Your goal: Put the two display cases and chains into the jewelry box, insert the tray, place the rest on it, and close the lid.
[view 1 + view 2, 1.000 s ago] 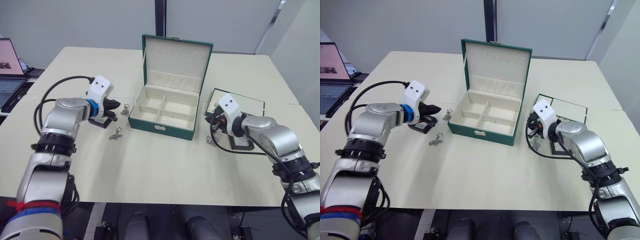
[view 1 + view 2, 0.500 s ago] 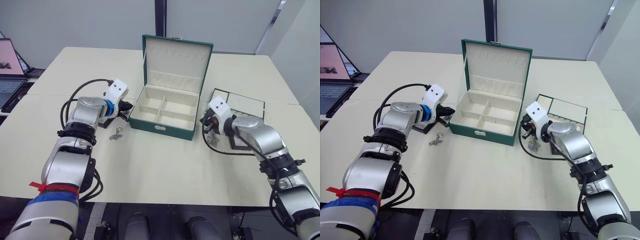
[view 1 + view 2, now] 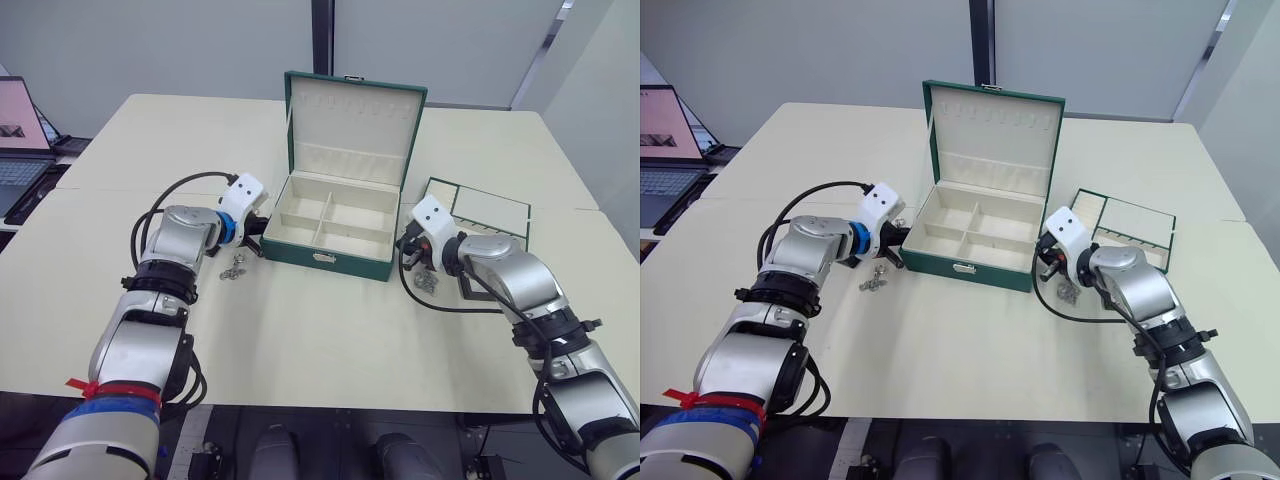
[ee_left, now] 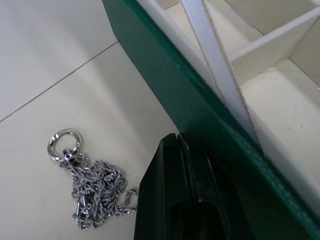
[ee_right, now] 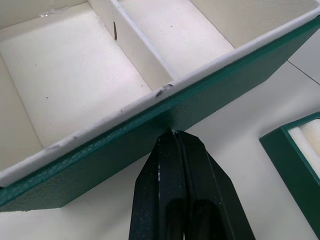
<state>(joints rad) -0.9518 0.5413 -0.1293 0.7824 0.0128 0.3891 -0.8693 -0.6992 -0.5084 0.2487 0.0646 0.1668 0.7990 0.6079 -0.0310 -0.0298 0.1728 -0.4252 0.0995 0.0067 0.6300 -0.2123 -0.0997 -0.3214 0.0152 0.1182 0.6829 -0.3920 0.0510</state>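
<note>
The jewelry box [image 3: 328,228] sits open mid-table, its four cream compartments bare, the lid [image 3: 352,122] standing upright behind. The left gripper [image 4: 176,142] presses its fingers, closed together, against the box's left wall; the right gripper [image 5: 172,137], fingers also together, touches the right wall. One chain [image 3: 235,266] lies just beside the left gripper, another chain [image 3: 426,282] beside the right. The tray [image 3: 488,214] rests on the table to the box's right.
</note>
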